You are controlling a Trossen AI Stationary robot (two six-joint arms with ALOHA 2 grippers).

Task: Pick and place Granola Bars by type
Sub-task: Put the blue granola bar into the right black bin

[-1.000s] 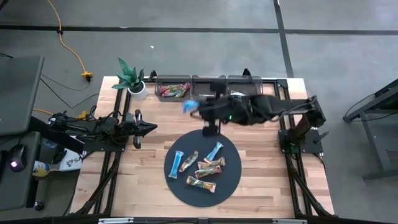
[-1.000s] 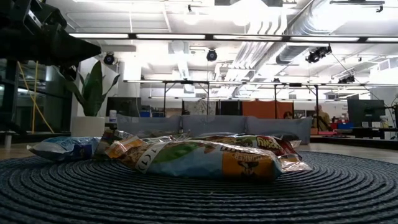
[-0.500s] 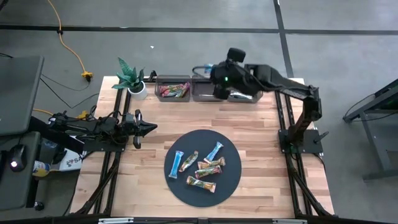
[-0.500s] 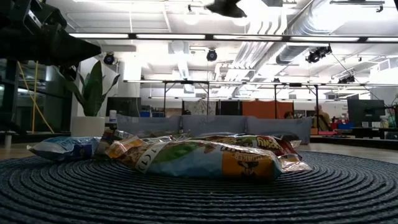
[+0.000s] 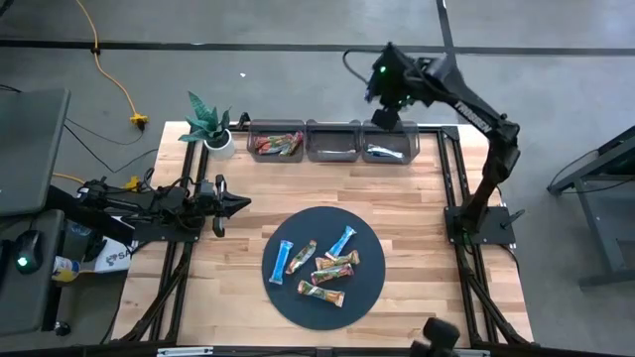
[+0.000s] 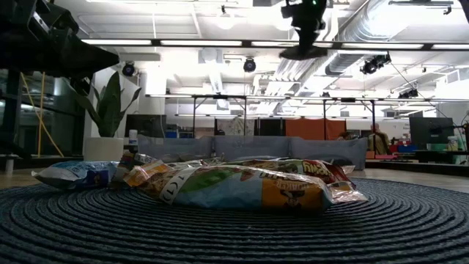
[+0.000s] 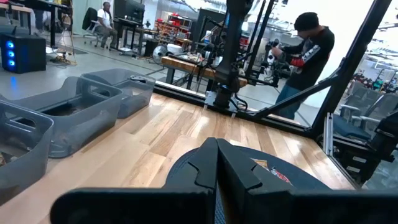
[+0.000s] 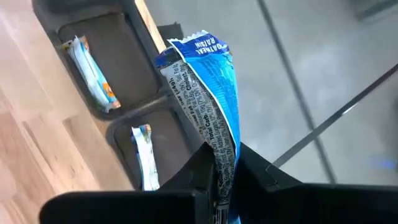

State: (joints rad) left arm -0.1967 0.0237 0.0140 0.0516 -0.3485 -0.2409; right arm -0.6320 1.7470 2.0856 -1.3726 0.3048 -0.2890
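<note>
Now the blue granola bar hangs pinched in the right gripper, fingers clamped tight on its lower end, wrapper sticking up. A second ago that gripper was over the table near the disc's far edge; half a second ago over the middle bin; now it is raised above the far right bin, at the table's back edge. Two light blue bars lie in bins below it. Six more bars sit unchanged on the dark round disc. Red bars fill the left bin. Left gripper waits at the table's left, fingers together, unmoved.
</note>
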